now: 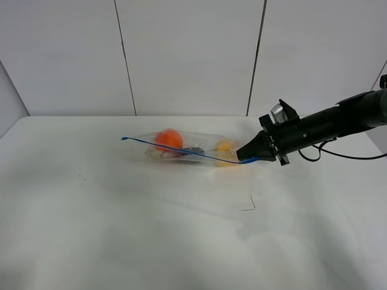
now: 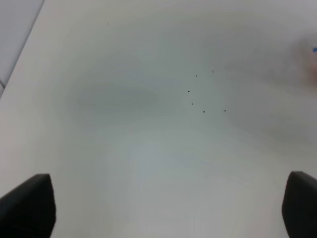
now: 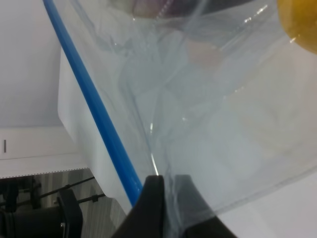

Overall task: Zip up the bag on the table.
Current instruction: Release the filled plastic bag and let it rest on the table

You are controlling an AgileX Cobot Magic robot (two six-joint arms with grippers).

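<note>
No text, label, brand, number or sign can be read in any view. The bag (image 1: 205,148) and the table (image 1: 121,229) are seen unprinted. A small dark mark (image 1: 249,205) between the bag and the table's near edge, and a few specks (image 2: 192,103) on the tabletop, are noted, but no legible character is formed by them.
</note>
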